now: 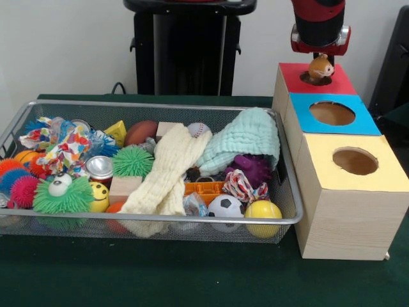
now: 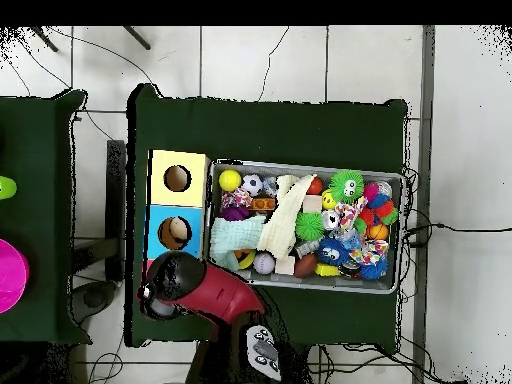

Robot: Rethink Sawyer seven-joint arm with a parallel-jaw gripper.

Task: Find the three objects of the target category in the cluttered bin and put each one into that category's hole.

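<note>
My gripper [image 1: 321,65] hangs over the red-topped box [image 1: 340,81] at the far end of the row of three boxes. It is shut on a small brown and orange toy [image 1: 321,68], which sits just above the red box's hole [image 1: 315,80]. The wire bin [image 1: 160,104] to the left holds the clutter: spiky balls, a soccer ball [image 1: 225,208], a yellow ball [image 1: 262,213], a football [image 1: 140,132], cloths and cans. In the overhead view the red arm [image 2: 205,287] covers the red box and hides the gripper.
The blue-topped box [image 1: 365,120] and the yellow-topped box [image 1: 383,176], each with a round hole, stand in line in front of the red one. From above, they show as the blue box [image 2: 157,216] and the yellow box [image 2: 196,163] beside the bin [image 2: 300,166]. Green cloth covers the table.
</note>
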